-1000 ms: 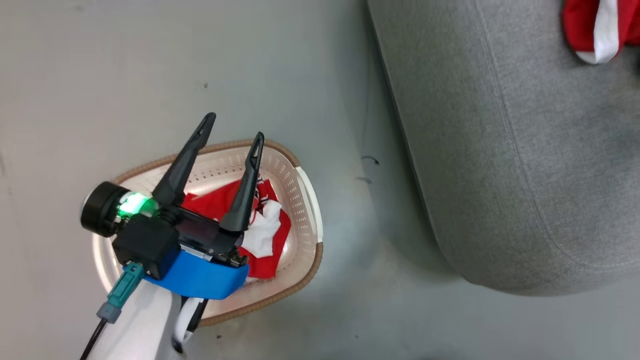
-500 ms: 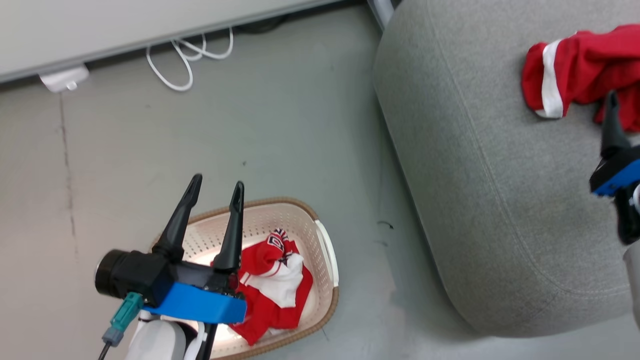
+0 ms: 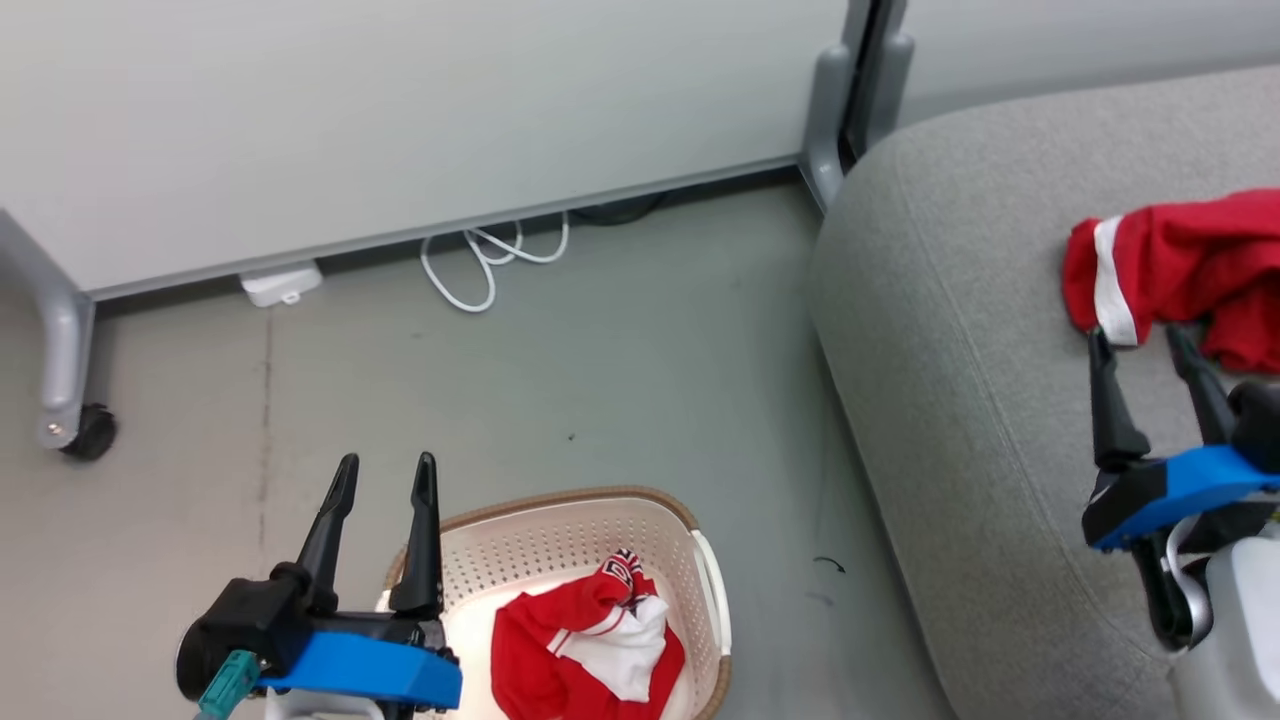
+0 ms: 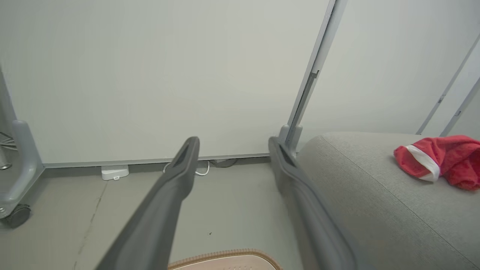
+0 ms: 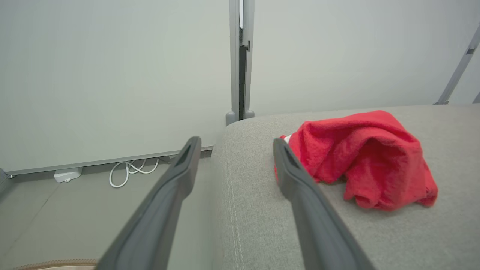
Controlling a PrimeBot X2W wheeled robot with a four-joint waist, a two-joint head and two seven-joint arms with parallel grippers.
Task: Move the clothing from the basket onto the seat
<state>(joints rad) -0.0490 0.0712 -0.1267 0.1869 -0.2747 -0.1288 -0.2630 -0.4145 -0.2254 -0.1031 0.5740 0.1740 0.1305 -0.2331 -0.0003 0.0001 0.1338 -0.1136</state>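
One red garment with white panels and patterned trim (image 3: 585,645) lies crumpled in the cream basket (image 3: 560,525) on the floor, bottom centre of the head view. A second red garment with a white stripe (image 3: 1180,270) (image 4: 442,165) (image 5: 363,161) rests on the grey seat (image 3: 980,400) (image 4: 360,187) (image 5: 262,210). My left gripper (image 3: 385,472) (image 4: 232,146) hovers open and empty over the basket's left rim (image 4: 225,257). Open and empty too, my right gripper (image 3: 1138,340) (image 5: 235,146) hangs above the seat just short of that second garment.
A pale wall panel (image 3: 400,120) runs behind, with a white coiled cable (image 3: 490,265) and a small white box (image 3: 280,283) at its foot. A grey caster leg (image 3: 65,400) stands at the left. Grey posts (image 3: 850,90) rise by the seat's back corner.
The head camera has tilted upward, so the wall, cable and caster leg now show. My right gripper has come fully into view over the seat. Both grippers stay open and empty.
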